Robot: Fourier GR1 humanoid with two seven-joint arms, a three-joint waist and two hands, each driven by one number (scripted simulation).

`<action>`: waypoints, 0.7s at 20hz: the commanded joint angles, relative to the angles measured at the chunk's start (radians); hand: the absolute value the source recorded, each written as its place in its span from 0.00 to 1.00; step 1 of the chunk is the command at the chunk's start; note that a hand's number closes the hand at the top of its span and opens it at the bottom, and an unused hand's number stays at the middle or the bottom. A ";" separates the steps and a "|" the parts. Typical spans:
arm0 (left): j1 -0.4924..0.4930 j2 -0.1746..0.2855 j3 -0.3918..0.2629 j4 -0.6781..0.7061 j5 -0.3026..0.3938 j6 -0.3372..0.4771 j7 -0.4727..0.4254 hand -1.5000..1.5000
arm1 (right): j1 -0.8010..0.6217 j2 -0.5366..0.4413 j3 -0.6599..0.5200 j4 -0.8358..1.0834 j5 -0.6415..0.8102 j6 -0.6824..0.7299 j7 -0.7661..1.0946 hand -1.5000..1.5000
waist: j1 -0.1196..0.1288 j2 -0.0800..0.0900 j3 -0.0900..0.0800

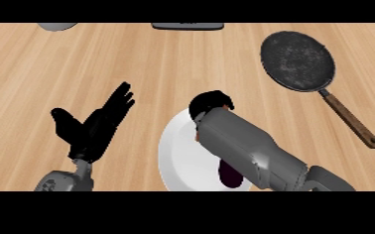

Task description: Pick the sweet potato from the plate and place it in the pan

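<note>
A white plate (176, 158) lies at the counter's near middle. On it, a dark purple eggplant shows only partly from under my right forearm. A small reddish-brown sliver (196, 136) peeks out beside the wrist. My right hand (211, 103) hangs over the plate's far rim with its fingers curled down; I see nothing in them. The black pan (298, 60) sits at the far right, empty, its brown handle (348, 116) pointing toward the near right. My left hand (95, 124) rests open left of the plate, fingers up.
A grey rounded object (57, 26) is cut off at the far left edge. A dark flat object (187, 26) lies at the far middle edge. Bare wooden counter stretches between the plate and the pan.
</note>
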 commanded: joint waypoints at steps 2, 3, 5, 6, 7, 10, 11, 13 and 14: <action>0.029 -0.014 -0.003 0.030 -0.015 -0.024 -0.038 0.50 | -0.006 0.020 0.053 -0.001 0.092 0.061 0.048 1.00 | -0.009 0.002 0.000; 0.017 -0.053 -0.038 -0.031 -0.043 0.037 0.000 0.50 | -0.018 0.021 0.063 0.029 0.096 0.041 0.046 1.00 | 0.004 0.003 0.001; 0.018 -0.021 0.004 -0.015 -0.021 -0.001 -0.003 0.50 | -0.014 0.021 0.048 0.074 0.132 0.052 -0.022 1.00 | 0.000 0.004 0.001; -0.002 -0.047 0.002 0.085 -0.039 -0.008 -0.061 0.50 | -0.058 0.021 0.036 0.058 0.148 0.091 -0.034 1.00 | -0.013 0.003 0.000; 0.023 -0.008 0.024 0.010 -0.009 -0.032 -0.028 0.50 | 0.021 0.021 0.066 -0.037 0.121 0.096 0.071 1.00 | -0.005 0.000 0.001; -0.016 -0.010 0.031 0.000 0.000 -0.019 0.014 0.50 | -0.017 0.021 -0.091 0.082 0.131 -0.202 -0.043 1.00 | -0.003 0.007 0.002; -0.001 -0.040 -0.007 -0.026 -0.017 0.011 0.030 0.50 | 0.001 0.021 -0.128 0.066 0.115 -0.287 -0.031 1.00 | 0.001 0.006 0.003; 0.027 -0.032 -0.004 0.001 -0.034 0.001 -0.019 0.50 | -0.032 0.021 -0.237 0.050 0.080 -0.420 -0.047 1.00 | -0.004 0.007 0.004; 0.012 -0.035 -0.009 -0.014 -0.028 0.002 0.009 0.50 | -0.029 0.021 -0.239 0.062 0.098 -0.460 -0.058 1.00 | -0.003 0.007 0.003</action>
